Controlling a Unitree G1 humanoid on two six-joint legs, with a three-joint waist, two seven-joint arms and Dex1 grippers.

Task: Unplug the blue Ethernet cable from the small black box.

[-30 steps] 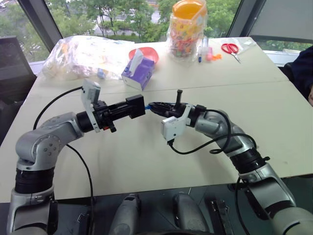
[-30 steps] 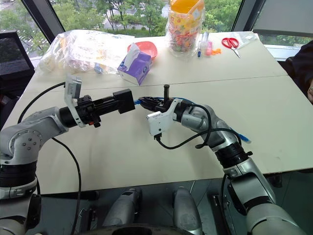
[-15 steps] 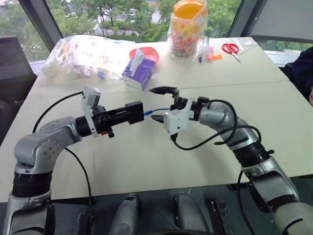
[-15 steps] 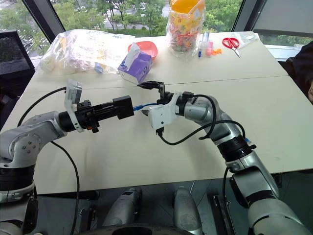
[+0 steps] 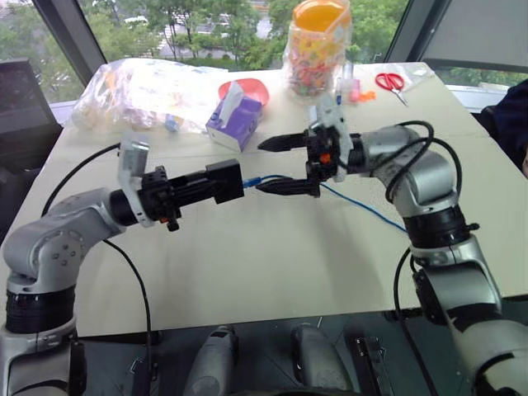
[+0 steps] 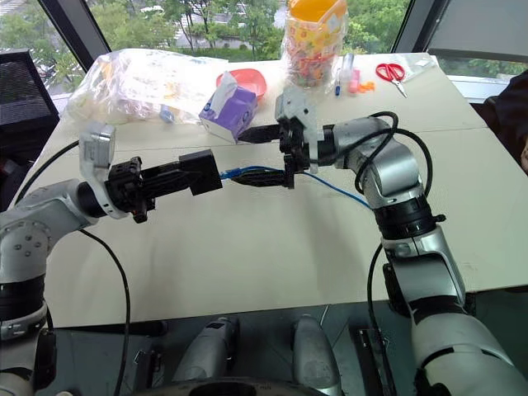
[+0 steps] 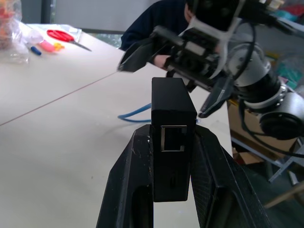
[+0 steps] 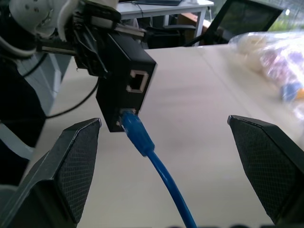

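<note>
Since a second ago my right gripper [image 5: 285,164] has spread wide off the one blue cable [image 8: 142,140], plug seemingly still at the one black box [image 7: 172,128] my left gripper [image 7: 173,156] clamps.

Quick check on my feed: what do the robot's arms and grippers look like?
Both arms are silver-grey metal with black joint bands and loose black cables looping along them. Each wrist carries a white camera block. The left gripper and right gripper have black, tapered fingers with textured inner pads.
</note>
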